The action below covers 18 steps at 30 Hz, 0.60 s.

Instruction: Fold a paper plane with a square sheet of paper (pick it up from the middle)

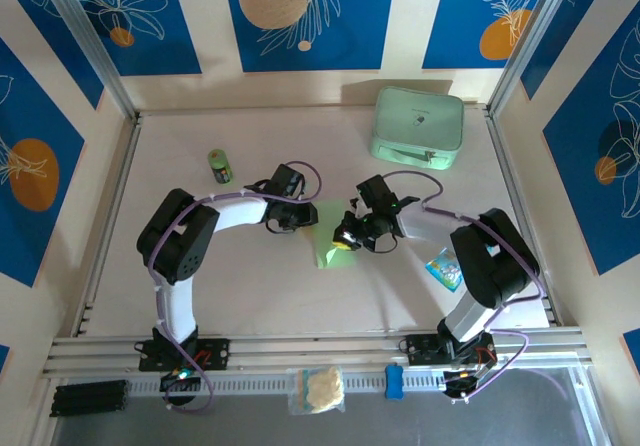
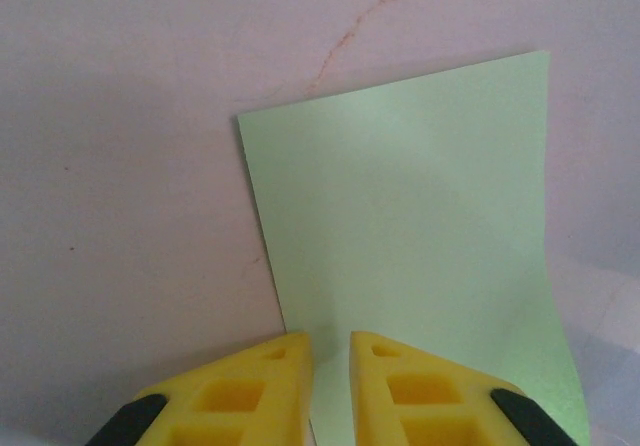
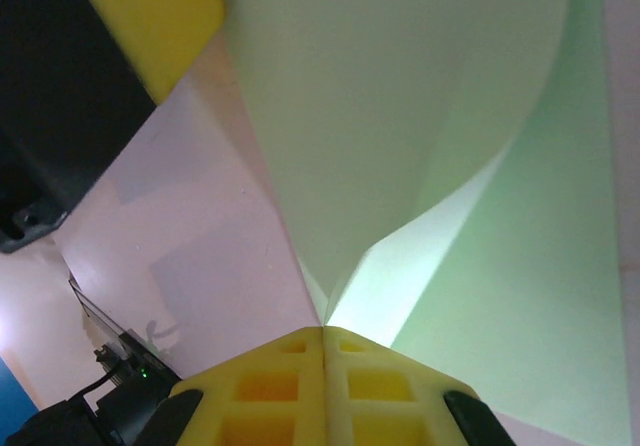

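The square sheet of paper [image 1: 326, 247] is pale green and lies mid-table between both grippers, partly raised. In the right wrist view its near corner is pinched into a fold and the paper [image 3: 400, 96] rises and curls away from the tips. My right gripper [image 3: 323, 331] [image 1: 344, 237] is shut on that fold. My left gripper [image 2: 330, 341] [image 1: 303, 216] hovers low over the flat sheet [image 2: 410, 226] at its left edge, jaws a narrow gap apart with nothing pinched. One of its yellow fingers [image 3: 150, 16] shows beyond the paper.
A mint-green case [image 1: 418, 126] stands at the back right. A small green bottle [image 1: 220, 166] stands back left of the left arm. A small printed packet [image 1: 445, 268] lies by the right arm. A bag [image 1: 318, 389] and a blue object [image 1: 394, 381] sit at the front rail.
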Available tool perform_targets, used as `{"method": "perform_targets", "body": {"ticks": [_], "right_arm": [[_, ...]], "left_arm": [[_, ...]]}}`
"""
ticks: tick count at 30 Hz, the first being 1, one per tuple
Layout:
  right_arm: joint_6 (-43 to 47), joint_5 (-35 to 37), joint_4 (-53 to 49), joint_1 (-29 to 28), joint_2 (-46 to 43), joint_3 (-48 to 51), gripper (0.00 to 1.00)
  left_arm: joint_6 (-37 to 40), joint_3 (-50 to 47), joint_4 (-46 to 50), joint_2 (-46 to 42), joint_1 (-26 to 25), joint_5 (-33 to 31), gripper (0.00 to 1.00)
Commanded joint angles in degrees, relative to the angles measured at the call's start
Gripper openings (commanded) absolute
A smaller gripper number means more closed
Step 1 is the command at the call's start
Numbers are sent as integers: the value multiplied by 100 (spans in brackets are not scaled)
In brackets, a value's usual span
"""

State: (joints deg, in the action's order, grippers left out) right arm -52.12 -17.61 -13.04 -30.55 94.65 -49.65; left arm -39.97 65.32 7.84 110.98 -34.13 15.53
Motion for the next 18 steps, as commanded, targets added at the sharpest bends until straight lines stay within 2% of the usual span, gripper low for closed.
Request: {"method": "perform_targets", "body": {"ticks": [1, 18], "right_arm": [[-121, -12, 164, -80, 203, -200, 0], [-515, 354, 593, -248, 712, -417, 0]], "left_arm": [[85, -41, 271, 163, 23, -42, 20], [71, -105, 224, 209, 28, -6, 19]]}}
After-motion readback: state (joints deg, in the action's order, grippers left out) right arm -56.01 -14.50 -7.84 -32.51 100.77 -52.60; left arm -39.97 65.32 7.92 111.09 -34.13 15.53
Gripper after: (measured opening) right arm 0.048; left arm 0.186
